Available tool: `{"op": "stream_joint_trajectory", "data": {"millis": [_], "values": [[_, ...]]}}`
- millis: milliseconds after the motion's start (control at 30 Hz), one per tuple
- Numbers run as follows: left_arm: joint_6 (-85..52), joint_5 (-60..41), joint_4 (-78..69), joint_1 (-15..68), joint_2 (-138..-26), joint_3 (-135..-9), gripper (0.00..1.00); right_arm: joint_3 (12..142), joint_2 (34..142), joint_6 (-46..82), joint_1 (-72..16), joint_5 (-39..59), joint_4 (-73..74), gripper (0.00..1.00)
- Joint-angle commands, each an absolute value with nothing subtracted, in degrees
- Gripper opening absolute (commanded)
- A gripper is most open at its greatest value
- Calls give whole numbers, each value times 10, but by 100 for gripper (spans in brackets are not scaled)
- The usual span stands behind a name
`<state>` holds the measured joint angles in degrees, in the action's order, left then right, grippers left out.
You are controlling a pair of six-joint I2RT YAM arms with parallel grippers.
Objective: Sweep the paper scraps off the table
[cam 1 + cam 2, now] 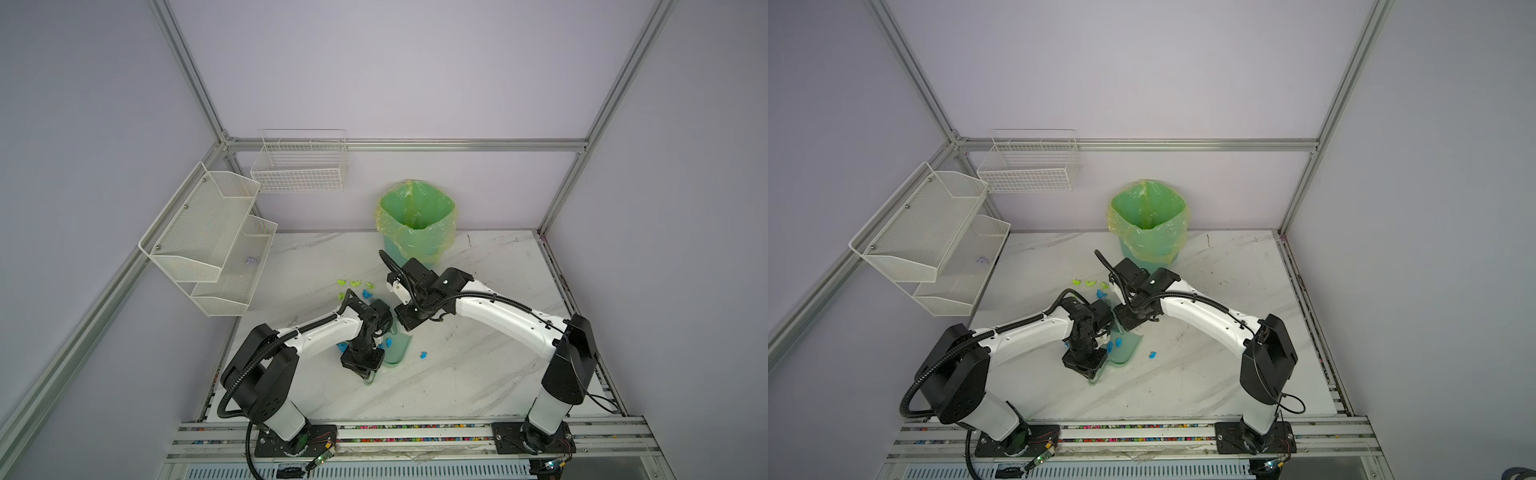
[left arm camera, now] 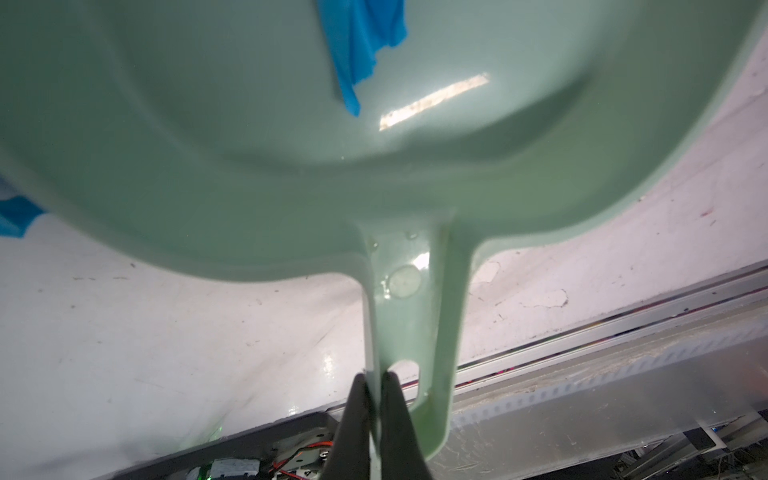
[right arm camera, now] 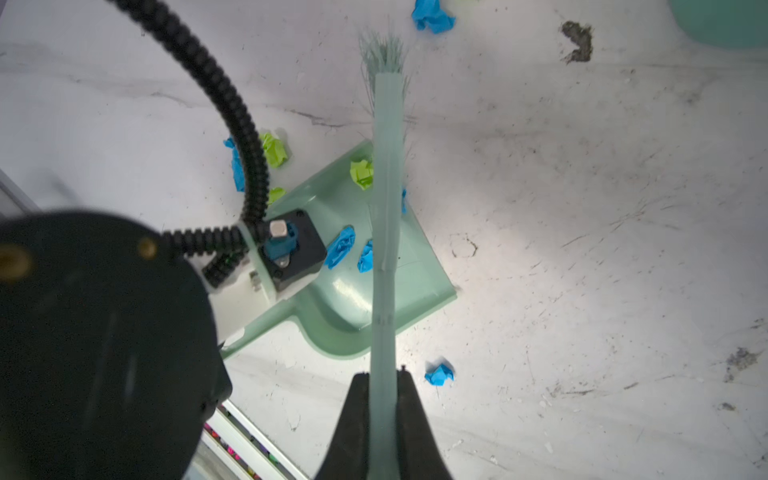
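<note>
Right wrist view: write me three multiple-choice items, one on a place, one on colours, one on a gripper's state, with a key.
1. Where does the blue scrap nearest the right gripper lie?
A. on the table, beside the dustpan
B. inside the dustpan
C. stuck on the brush

2. Which colours are the scraps inside the dustpan?
A. red and white
B. blue and yellow-green
C. pink only

3. How is the right gripper?
A. open, empty
B. shut on a scrap
C. shut on the brush

Key: 1 A, it sits on bare marble clear of the dustpan's rim; 2 B, blue bits and a yellow-green one lie in the dustpan; 3 C, its jaws clamp the brush handle.
</note>
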<state>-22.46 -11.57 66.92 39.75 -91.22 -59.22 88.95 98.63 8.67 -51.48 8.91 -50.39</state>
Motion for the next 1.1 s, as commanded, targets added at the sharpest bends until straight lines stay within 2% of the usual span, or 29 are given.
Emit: {"op": "stream_joint_trajectory", "data": {"millis": [0, 100, 267, 700, 1067], "values": [[-213, -120, 671, 394, -907, -577, 0, 859, 942, 87, -519, 131, -500, 0], [-212, -118, 672, 394, -910, -580, 0, 850, 898, 100, -518, 141, -491, 0], [-213, -114, 674, 394, -907, -581, 0, 869, 882, 151, -501, 81, -507, 0], [-235, -110, 728, 395, -843, -594, 0, 921, 978, 136, -484, 0, -502, 0], [-249, -113, 738, 397, -822, -554, 0, 927, 1020, 123, -484, -2, -476, 0]]}}
